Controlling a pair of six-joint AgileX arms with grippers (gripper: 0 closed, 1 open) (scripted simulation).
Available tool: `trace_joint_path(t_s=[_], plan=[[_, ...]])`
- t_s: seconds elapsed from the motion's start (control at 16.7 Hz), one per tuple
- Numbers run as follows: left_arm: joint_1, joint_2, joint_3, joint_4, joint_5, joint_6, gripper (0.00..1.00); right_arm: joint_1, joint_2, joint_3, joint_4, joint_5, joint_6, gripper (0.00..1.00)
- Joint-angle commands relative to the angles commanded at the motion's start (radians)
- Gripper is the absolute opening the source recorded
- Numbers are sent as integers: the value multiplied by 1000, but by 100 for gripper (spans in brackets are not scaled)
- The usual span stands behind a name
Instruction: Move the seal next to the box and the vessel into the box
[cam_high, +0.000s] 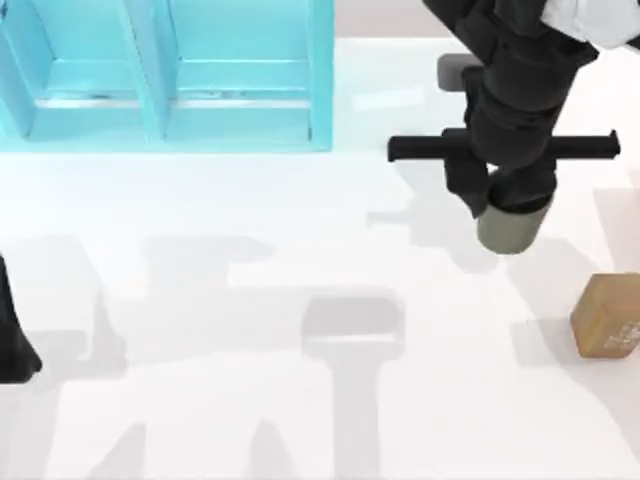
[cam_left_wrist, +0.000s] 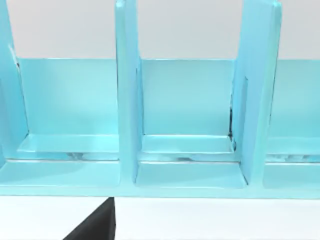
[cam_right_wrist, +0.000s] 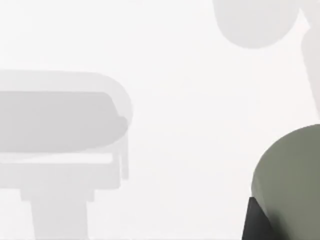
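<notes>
Overhead, right hand (cam_high: 503, 205) apparently grips vessel (cam_high: 514, 229) near seal (cam_high: 607, 317).

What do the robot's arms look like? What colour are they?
The right arm is glossy black, built of chunky rounded segments, with a white section near the top edge and a thin black crossbar above its jaws. The left arm is a black shape at the table's left edge.

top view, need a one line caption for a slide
Right end effector holds the cup above the table, right of the blue box; wooden block at right edge.
</notes>
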Motion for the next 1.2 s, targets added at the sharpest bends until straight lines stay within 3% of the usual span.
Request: trace_joint_path(t_s=[0.72, 0.9, 1.2], plan=[[0, 0, 0, 0, 0, 0, 100, -927, -518, -604, 102, -101, -934, 0], [0, 0, 0, 0, 0, 0, 100, -1031, -583, -716, 117, -111, -1040, 0], [0, 0, 0, 0, 0, 0, 100, -1052, -589, -738, 120, -111, -1061, 0]])
